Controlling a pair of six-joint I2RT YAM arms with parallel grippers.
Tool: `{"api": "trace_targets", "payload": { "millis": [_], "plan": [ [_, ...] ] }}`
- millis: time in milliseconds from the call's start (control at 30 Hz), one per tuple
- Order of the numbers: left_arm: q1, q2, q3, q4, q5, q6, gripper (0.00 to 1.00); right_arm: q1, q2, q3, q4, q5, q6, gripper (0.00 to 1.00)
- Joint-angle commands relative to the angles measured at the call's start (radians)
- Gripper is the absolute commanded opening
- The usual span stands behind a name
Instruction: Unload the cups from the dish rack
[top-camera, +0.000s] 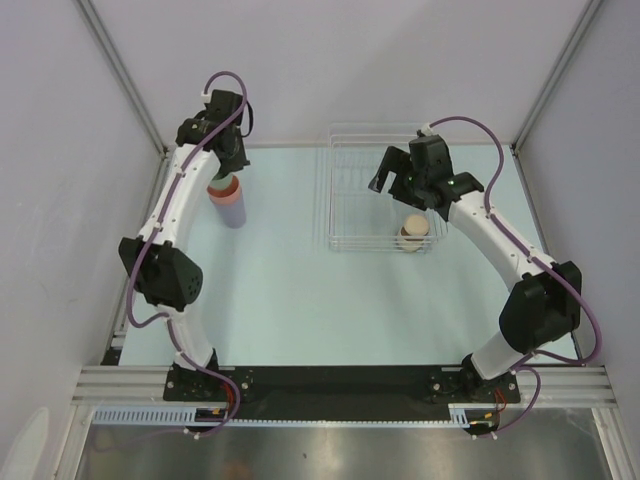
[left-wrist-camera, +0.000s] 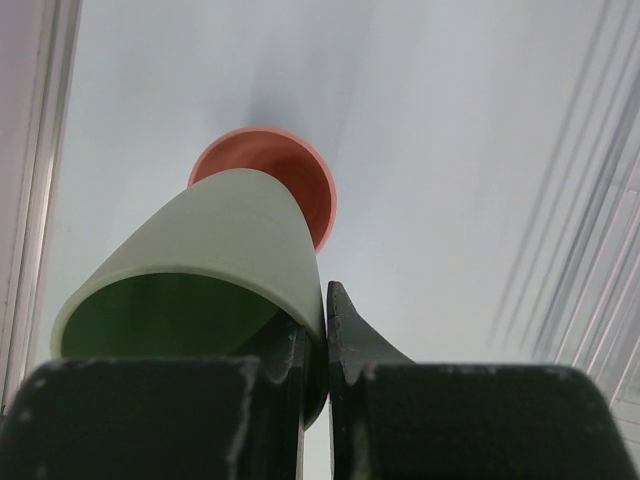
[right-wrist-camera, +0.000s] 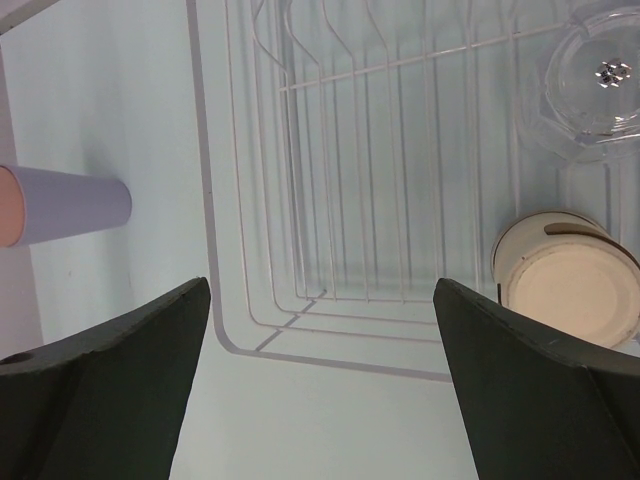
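Green cup (left-wrist-camera: 200, 240) pinched in left claw (left-wrist-camera: 318, 335).

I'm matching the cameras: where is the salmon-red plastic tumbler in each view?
Top external: salmon-red plastic tumbler up and left of centre.
Left wrist: upper centre, behind the pale green plastic cup.
Right wrist: far left edge.
Shared landmark: the lilac plastic cup it sits in, seen in the top and right wrist views.
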Motion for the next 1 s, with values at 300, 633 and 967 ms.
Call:
{"api": "trace_targets", "payload": {
  "millis": [300,633,967],
  "plan": [
    [0.055,0.113,0.117,0.008,0.093,0.01,0.0,0.003,0.008,-0.006,0.034,-0.002,-0.022,1.0],
    [0.055,0.093,0.143,0.012,0.103,0.004,0.59,0.005,0.034,0.014,0.034,-0.009,-0.011,1.0],
    [0.035,-0.026,0.176,0.02,0.128,-0.045,0.66,0.014,0.016,0.061,-0.039,0.164,-0.116,1.0]
  ]
}}
